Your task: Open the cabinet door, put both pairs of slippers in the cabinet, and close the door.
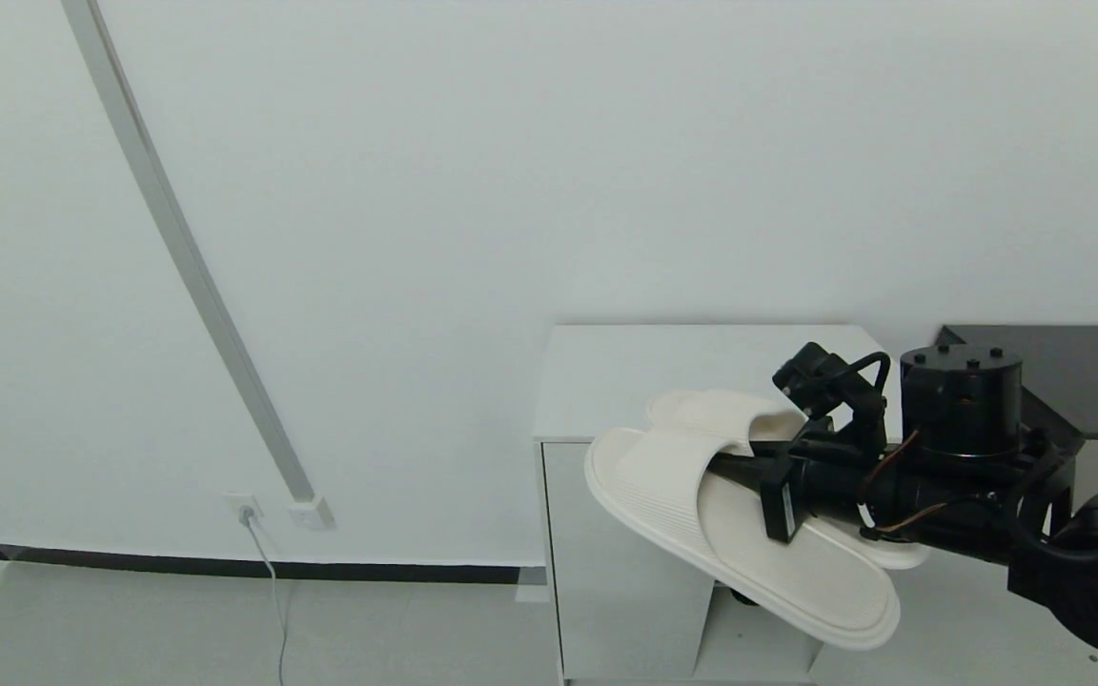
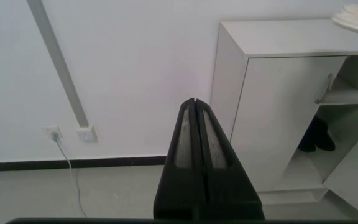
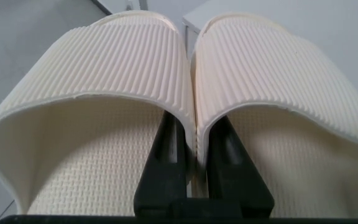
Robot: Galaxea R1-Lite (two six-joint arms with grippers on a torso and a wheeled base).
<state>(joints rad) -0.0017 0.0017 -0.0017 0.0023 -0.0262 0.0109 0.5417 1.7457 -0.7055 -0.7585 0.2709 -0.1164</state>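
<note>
Fingers [image 3: 166,168] of the right gripper [image 1: 735,467] are clamping the pair of cream slippers [image 1: 663,486] by their ribbed straps, one finger inside each slipper, pressing the two inner strap edges together. In the head view the slippers are hanging tilted at lower right of the frame, toes toward the left, in front of the upper front edge of the white cabinet [image 1: 606,562].

Left gripper [image 2: 195,109] is sitting at bottom centre of its wrist view with its fingers [image 2: 185,143] pressed together, gripping nothing. Behind it, in the right half of that frame, the cabinet's left door [image 2: 284,118] is standing closed with a handle [image 2: 324,87], while the right compartment is showing open with a shelf [image 2: 347,96] and dark shoes [image 2: 319,137] inside. A cream slipper edge [image 2: 356,15] is showing at upper right; cannot tell if it is touching the cabinet top.

Grey wall trunking [image 1: 177,248] is running diagonally at left, with a wall socket [image 1: 244,510] and cable [image 1: 274,591] below.
</note>
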